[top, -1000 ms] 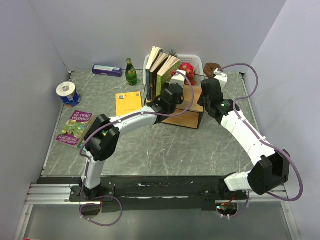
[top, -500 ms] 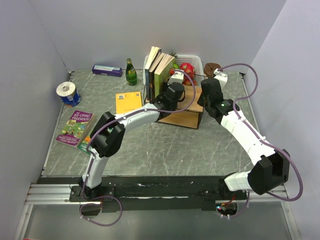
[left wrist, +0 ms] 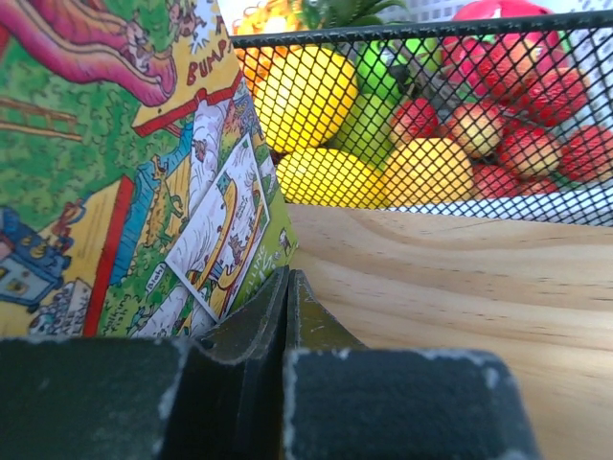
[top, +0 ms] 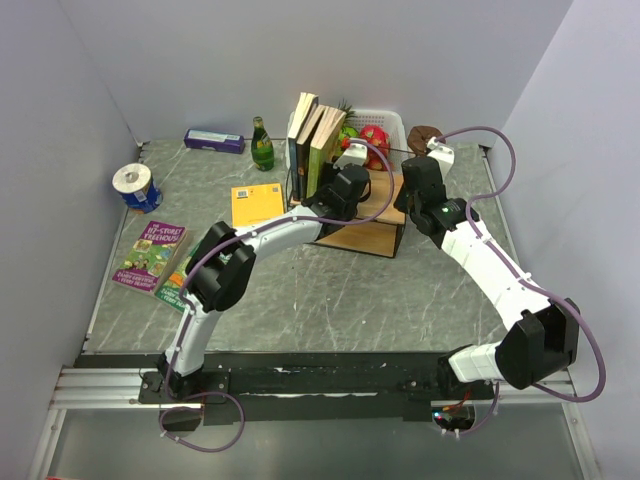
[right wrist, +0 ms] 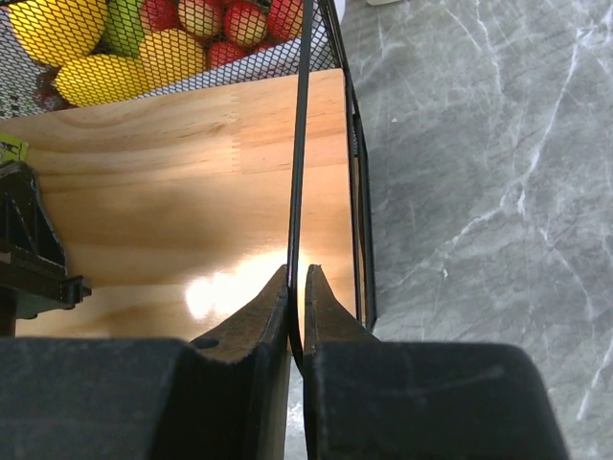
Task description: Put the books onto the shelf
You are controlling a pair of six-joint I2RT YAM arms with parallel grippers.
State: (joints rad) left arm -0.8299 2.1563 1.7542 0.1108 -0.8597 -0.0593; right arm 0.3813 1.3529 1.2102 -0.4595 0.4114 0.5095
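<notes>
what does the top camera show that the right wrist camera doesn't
Only the top view: books standing upright at the left end of the shelf, a yellow book and a cartoon book lying flat on the table, a green bottle and a white roll. Only the right wrist view: the right end effector shut on a thin black rod of the shelf's frame. Both: the wooden shelf, the fruit basket behind it and the grey table.
</notes>
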